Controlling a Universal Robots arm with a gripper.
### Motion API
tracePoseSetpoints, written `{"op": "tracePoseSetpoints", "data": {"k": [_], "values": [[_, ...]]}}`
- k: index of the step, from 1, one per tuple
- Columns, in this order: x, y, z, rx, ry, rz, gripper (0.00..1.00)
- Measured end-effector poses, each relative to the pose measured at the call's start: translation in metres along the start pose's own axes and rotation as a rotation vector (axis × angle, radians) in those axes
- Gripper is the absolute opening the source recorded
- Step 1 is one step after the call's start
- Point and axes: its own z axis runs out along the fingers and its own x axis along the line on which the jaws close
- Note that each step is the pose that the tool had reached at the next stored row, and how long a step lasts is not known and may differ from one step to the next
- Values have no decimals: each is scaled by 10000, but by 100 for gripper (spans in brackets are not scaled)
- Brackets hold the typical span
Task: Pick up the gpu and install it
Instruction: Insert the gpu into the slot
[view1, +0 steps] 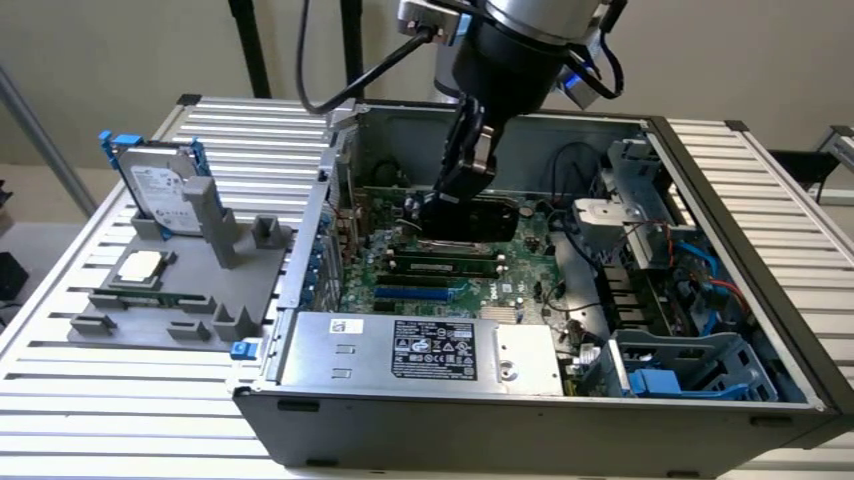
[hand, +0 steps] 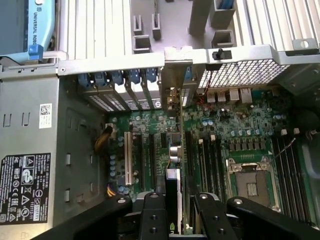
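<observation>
The gpu (view1: 491, 220) is a thin card with a black face, standing on edge inside the open computer case (view1: 747, 200) over the green motherboard (view1: 400, 285). My gripper (view1: 447, 205) reaches down into the case and is shut on the card. In the wrist view the gpu (hand: 172, 182) runs edge-on between my two fingers (hand: 152, 212), with the gripper (hand: 174, 202) clamped on its near end. Its silver end bracket (hand: 175, 75) stands at the rear wall's slot openings. Whether the card's lower edge sits in a slot I cannot tell.
A grey fixture (view1: 160, 320) at the exterior view's left carries a hard drive in a blue frame (view1: 160, 185) and a square CPU chip (view1: 140, 265). The power supply (view1: 427, 350) fills the case's near side. An empty CPU socket (hand: 250, 182) lies beside the memory slots.
</observation>
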Motion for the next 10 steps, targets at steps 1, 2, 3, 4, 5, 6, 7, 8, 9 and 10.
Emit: {"op": "tracePoseSetpoints", "data": {"k": [1, 2, 3, 4, 5, 6, 7, 8, 9, 10], "values": [[-3, -4, 17, 0, 2, -1, 26], [-5, -8, 34, 0, 3, -3, 26], [-7, -13, 52, 0, 2, -3, 26], [-8, -16, 69, 0, 2, -3, 26], [-9, -18, 87, 0, 2, -3, 26], [-9, -19, 106, 0, 1, -2, 26], [-10, -18, 125, 0, 2, -4, 26], [-10, -16, 144, 0, 2, -3, 26], [-10, -12, 165, 0, 2, -4, 26], [-10, -7, 184, 0, 3, -3, 26]]}}
